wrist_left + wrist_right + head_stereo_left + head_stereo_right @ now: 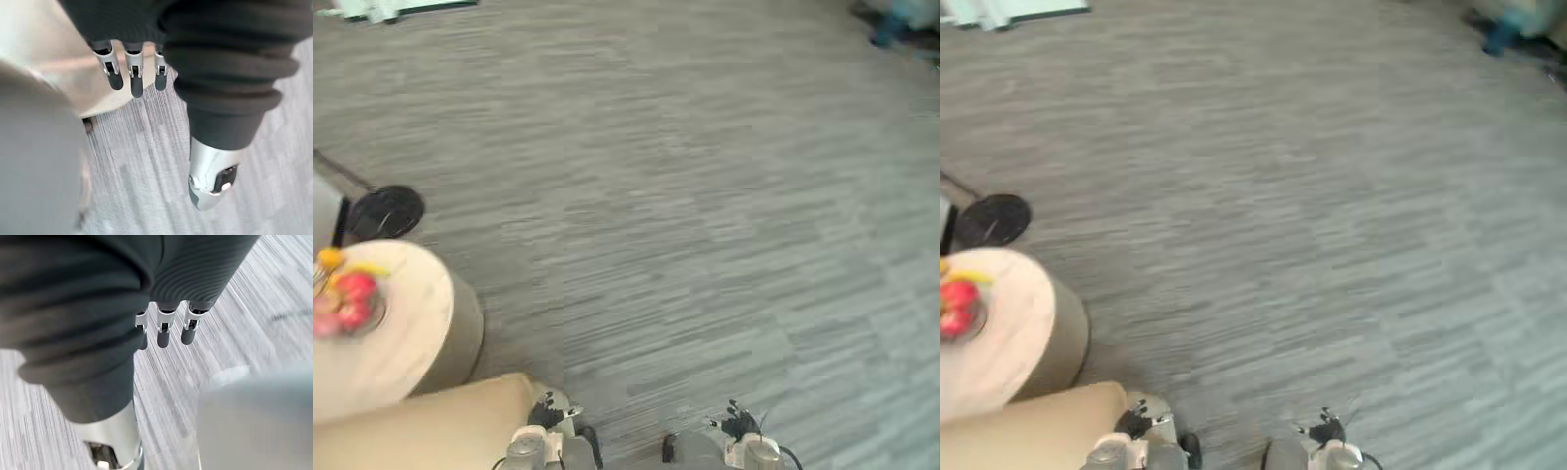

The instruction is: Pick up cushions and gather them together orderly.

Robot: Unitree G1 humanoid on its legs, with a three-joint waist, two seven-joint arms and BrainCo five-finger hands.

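The left hand [135,72] hangs low with its fingers straight and relaxed, holding nothing. The right hand [165,328] hangs the same way, loose and empty, over bare carpet [685,215].

Just beside the left hand, on its outer side, lies a tan padded shape [421,426]. It may be a cushion or the edge of a seat, and I cannot tell which. The left hand's fingertips point toward it but are not seen touching it. Past that shape, ahead and outward of the left hand, stands a round table [411,333] carrying fruit [352,294], with a black disc [386,211] on the floor beyond it. Far ahead of the right hand, well apart from it, is a blurred blue thing [901,24], too unclear to name.

As for progress, I judge the task to be at or near its start. Neither hand carries anything, no gathered pile is to be seen, and all the picking up and arranging appears to be left to do.

No brand, label or writing can be read anywhere.
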